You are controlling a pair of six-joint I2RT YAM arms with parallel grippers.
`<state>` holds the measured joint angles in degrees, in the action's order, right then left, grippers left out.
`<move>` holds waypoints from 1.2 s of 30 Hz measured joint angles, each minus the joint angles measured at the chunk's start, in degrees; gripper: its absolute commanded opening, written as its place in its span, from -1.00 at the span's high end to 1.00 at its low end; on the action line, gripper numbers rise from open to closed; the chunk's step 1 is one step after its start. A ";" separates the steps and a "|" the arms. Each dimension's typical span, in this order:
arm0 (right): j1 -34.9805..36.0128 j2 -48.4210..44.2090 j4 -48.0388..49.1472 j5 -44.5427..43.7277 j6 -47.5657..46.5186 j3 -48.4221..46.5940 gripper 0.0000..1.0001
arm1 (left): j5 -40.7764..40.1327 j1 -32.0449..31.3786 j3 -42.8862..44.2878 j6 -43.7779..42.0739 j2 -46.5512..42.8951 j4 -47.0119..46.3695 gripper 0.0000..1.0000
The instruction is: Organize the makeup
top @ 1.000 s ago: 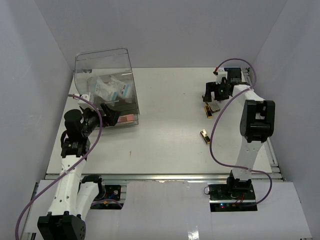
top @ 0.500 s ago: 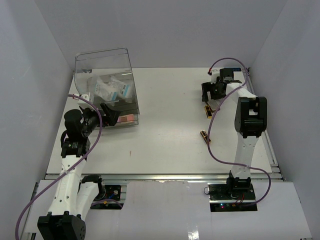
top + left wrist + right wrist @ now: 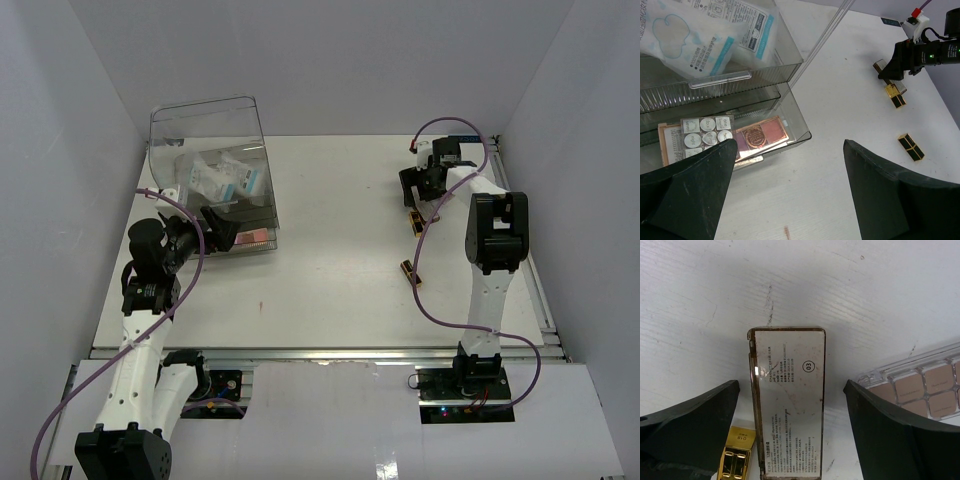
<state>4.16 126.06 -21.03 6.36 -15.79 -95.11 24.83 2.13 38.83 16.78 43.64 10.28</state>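
At 2 o'clock your right gripper [image 3: 791, 390] straddles the labelled compact [image 3: 787, 440], fingers released, gold tube [image 3: 736, 460] at 7 o'clock. Left gripper [image 3: 790, 145] gapes by clear box [image 3: 795, 62].

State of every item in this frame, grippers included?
Compact: lying flat on the table, label side up.
Gold tube: lying beside the compact.
Second gold tube: lying alone on the table.
Bottom drawer: pulled out, holding palettes.
Packets: in the top compartment.
Left gripper: open, empty.
Right gripper: open, empty, over the compact.
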 measured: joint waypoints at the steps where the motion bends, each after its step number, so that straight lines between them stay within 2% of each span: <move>1: 0.00 0.00 0.05 -0.03 -0.14 0.00 -0.55 | 0.03 0.00 0.00 0.00 0.00 0.00 -0.96; 5: 0.00 0.00 0.36 0.20 -1.07 0.08 -0.27 | 1.27 0.00 -0.12 0.04 0.01 -0.37 -0.96; 10: -0.02 -0.30 1.43 0.93 -2.05 0.81 0.30 | 6.24 0.00 -1.33 0.28 -0.02 -2.68 -0.96; 12: -0.02 -0.57 1.92 1.31 -2.48 1.37 0.45 | 8.60 0.00 -1.82 0.60 -0.02 -3.66 -0.94; 19: -0.01 -4.48 3.45 1.34 -3.85 6.58 0.59 | 19.97 -0.99 -3.69 4.20 1.15 -11.29 -0.83; 26: -0.08 -17.88 4.72 3.97 -6.39 15.19 0.69 | 23.93 -9.74 -3.72 8.33 3.40 -14.91 -0.82; 30: -0.35 -29.11 6.06 9.90 -8.28 20.42 0.71 | 23.06 -15.26 -3.72 11.59 3.24 -17.20 -0.82; 36: -0.46 -43.55 4.38 25.39 -13.58 29.66 0.70 | 18.26 -24.60 -4.14 16.51 4.09 -21.86 -0.81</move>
<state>3.70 82.51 -16.65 31.75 -29.38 -65.45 43.09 -22.47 34.69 33.29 47.73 -11.57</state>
